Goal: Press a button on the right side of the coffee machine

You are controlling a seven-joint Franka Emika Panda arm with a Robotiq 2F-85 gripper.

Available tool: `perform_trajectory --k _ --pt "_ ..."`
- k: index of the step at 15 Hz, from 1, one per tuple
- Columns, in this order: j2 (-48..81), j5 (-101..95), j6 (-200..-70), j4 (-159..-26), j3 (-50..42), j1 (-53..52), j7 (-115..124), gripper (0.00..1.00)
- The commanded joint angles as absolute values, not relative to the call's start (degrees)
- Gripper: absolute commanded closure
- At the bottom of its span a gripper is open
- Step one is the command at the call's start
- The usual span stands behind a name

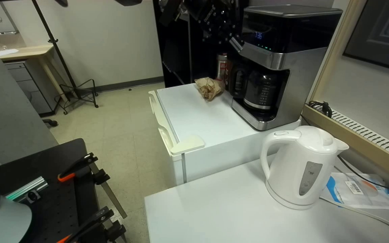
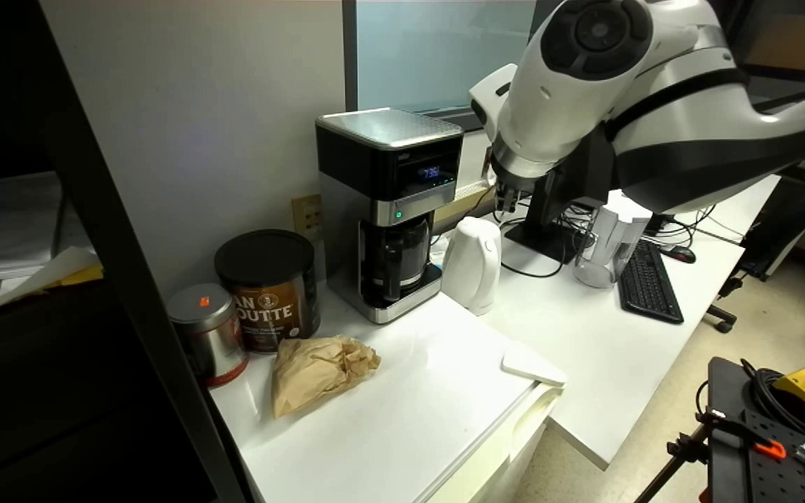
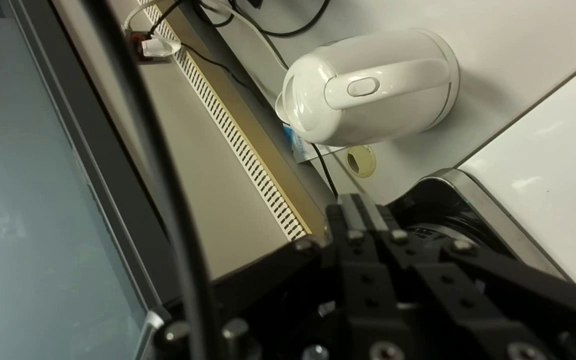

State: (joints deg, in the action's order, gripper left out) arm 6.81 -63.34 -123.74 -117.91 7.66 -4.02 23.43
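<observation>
The black and silver coffee machine [image 1: 302,57] stands on the white fridge top and shows in both exterior views [image 2: 346,188]. Its front panel has a lit blue display [image 2: 429,172], a row of small green lights [image 1: 264,47] and a green light on the silver band [image 2: 398,214]. A dark glass carafe [image 1: 261,88] sits in it. In the wrist view only its base [image 3: 510,222] and part of the carafe show; its panel is out of view. My gripper [image 3: 363,212] is shut and empty, fingers together. In an exterior view the gripper [image 2: 506,206] points down beside the machine, apart from it.
The white kettle [image 1: 302,168] stands on the desk beside the machine, also in the wrist view [image 3: 378,87]. A crumpled paper bag [image 2: 322,370], a brown coffee can [image 2: 270,293] and a metal tin [image 2: 210,332] stand on the fridge top. A window wall [image 3: 43,175] lies behind.
</observation>
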Motion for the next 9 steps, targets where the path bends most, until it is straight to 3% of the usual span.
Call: perform_trajectory --k 1,9 --pt "11.73 -65.09 -125.4 -112.82 6.14 -4.85 24.7 0.99" --pt "17.48 -64.63 -127.34 -106.04 4.6 -5.11 24.2 0.99"
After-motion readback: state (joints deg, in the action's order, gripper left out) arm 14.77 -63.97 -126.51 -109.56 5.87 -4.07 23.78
